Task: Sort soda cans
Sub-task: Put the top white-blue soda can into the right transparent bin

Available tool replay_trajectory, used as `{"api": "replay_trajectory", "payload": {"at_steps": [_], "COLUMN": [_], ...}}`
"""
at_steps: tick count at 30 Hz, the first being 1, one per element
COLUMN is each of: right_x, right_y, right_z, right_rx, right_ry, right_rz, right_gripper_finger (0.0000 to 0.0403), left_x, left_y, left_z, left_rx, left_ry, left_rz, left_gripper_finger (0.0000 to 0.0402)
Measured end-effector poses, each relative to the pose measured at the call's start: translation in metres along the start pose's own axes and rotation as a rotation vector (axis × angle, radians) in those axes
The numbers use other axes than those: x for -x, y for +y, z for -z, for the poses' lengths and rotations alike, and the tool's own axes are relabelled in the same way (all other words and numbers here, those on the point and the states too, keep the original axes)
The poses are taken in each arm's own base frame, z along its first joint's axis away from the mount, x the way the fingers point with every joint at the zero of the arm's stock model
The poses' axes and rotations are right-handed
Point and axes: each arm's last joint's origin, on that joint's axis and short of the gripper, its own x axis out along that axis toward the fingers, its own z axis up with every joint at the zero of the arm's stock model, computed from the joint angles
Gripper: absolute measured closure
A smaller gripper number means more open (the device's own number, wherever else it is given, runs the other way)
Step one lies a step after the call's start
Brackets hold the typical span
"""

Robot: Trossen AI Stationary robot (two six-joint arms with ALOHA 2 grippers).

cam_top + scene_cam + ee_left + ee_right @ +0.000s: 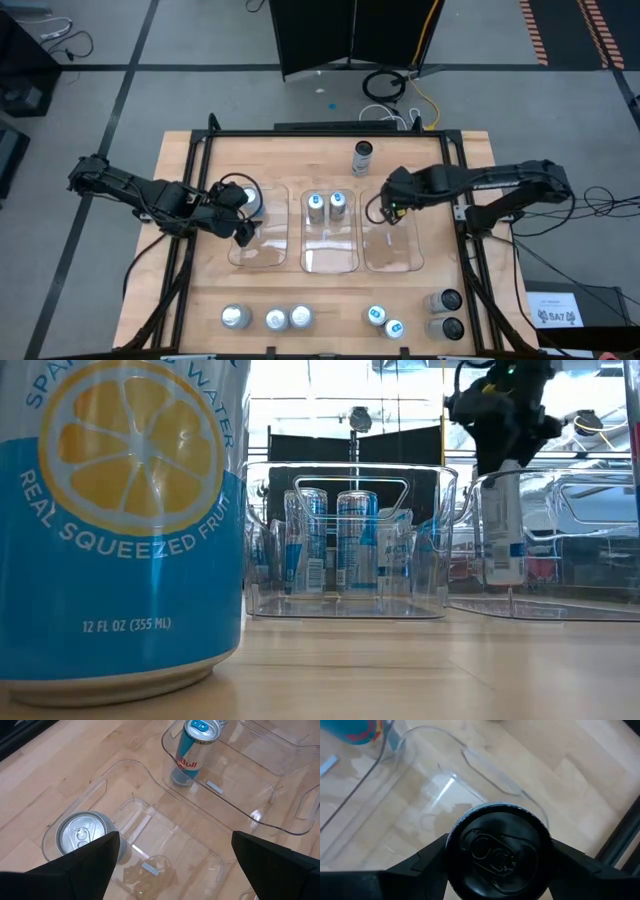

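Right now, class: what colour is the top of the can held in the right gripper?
Black; the held can shows best in the right wrist view.

"REAL SQUEEZED FRUIT" on near can (120, 520), "Bull" on blue-topped can (192, 747)

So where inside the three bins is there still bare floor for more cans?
The left bin holds one silver can at its far end; the rest is bare. The middle bin has two blue-topped cans at its far end, near half free. The right bin looks bare below the right pincer, shut on a black can.
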Motion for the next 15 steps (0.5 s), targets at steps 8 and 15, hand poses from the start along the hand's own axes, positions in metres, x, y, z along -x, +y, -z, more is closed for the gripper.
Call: {"api": "replay_trajectory", "payload": {"at_steps": [8, 15], "right_x": [-0.019, -0.021], "right_y": [-0.017, -0.02], "right_z": [0.005, 0.008], "right_rx": [-0.038, -0.057], "right_ry": [0.006, -0.02], "right_rz": [-0.084, -0.131], "right_gripper_finger": [0.0156, 0.0156], "left_x": [0.0, 0.0], "left_y": [0.0, 0.0], "left_z": [0.0, 0.0], "left_rx": [-0.001, 0.0], "left_ry": [0.011, 0.012], "left_rz": [0.007, 0.009], "left_gripper_finger": [0.0009, 0.0009]}}
